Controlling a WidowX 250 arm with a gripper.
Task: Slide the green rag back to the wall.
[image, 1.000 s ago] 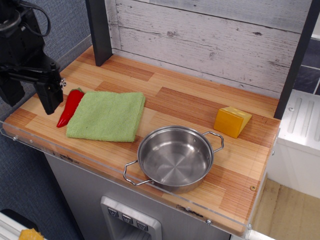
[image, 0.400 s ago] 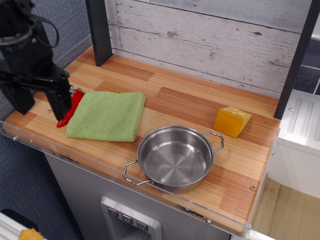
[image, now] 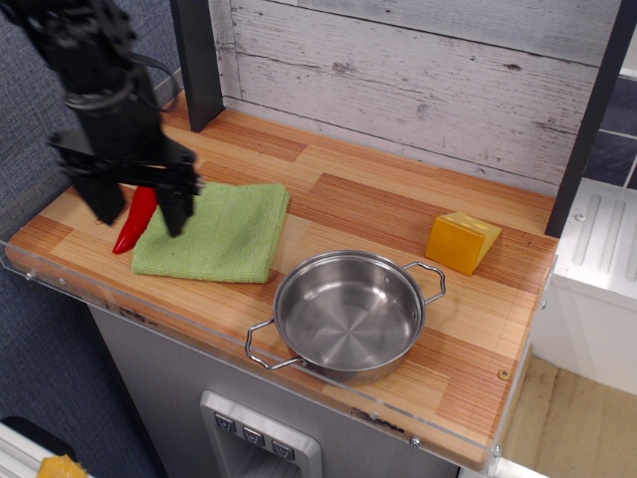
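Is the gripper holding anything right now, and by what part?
Nothing is held. The gripper is open above the left edge of the green rag, and the red pepper shows between its fingers.

The blurred hand (image: 139, 207) hides the green rag's (image: 221, 234) left corner and the red pepper's (image: 134, 219) top.

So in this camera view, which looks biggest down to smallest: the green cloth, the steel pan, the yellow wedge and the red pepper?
1. steel pan and green rag: about alike, and the pan sits nearer the camera.
2. yellow wedge.
3. red pepper, partly hidden by the gripper.
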